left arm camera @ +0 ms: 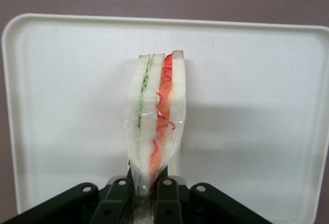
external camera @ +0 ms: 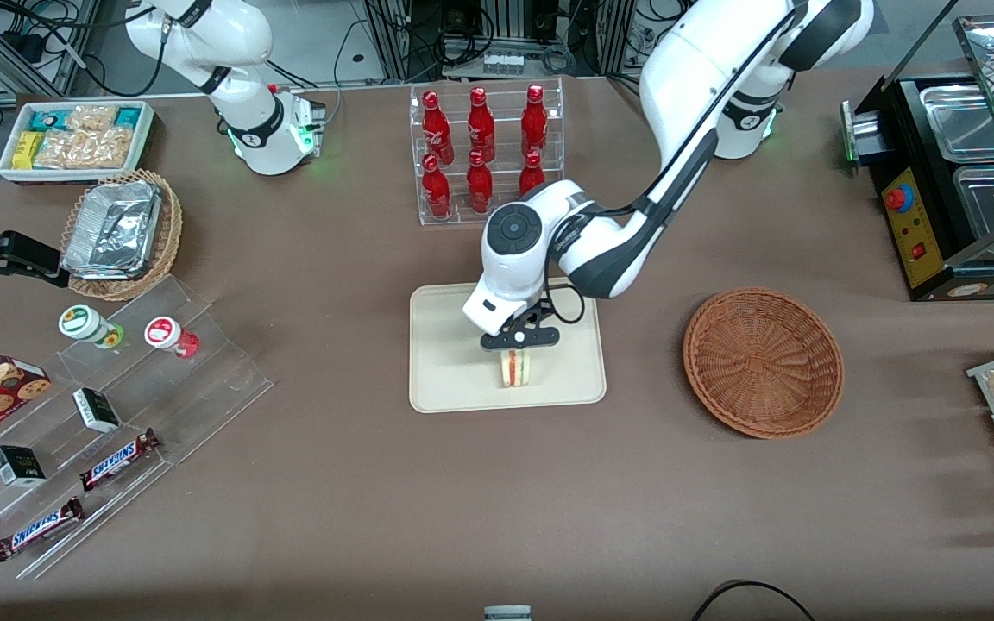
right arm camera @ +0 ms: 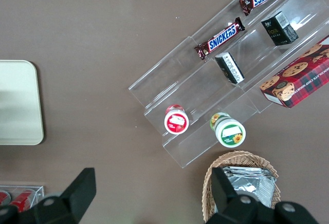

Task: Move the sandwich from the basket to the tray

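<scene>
The sandwich point(external camera: 515, 368) is a wrapped white wedge with red and green filling; it is held just above the cream tray point(external camera: 449, 384), near the tray's edge closest to the front camera. My left gripper point(external camera: 518, 344) is directly above it and shut on its wrapped top. In the left wrist view the fingers point(left arm camera: 170, 198) pinch the sandwich point(left arm camera: 157, 116) over the tray point(left arm camera: 61, 106). The reddish-brown wicker basket point(external camera: 763, 362) lies beside the tray, toward the working arm's end, with nothing in it.
A clear rack of red bottles point(external camera: 487, 155) stands farther from the front camera than the tray. A stepped acrylic stand point(external camera: 109, 414) with snacks lies toward the parked arm's end. A black food warmer point(external camera: 954, 190) stands at the working arm's end.
</scene>
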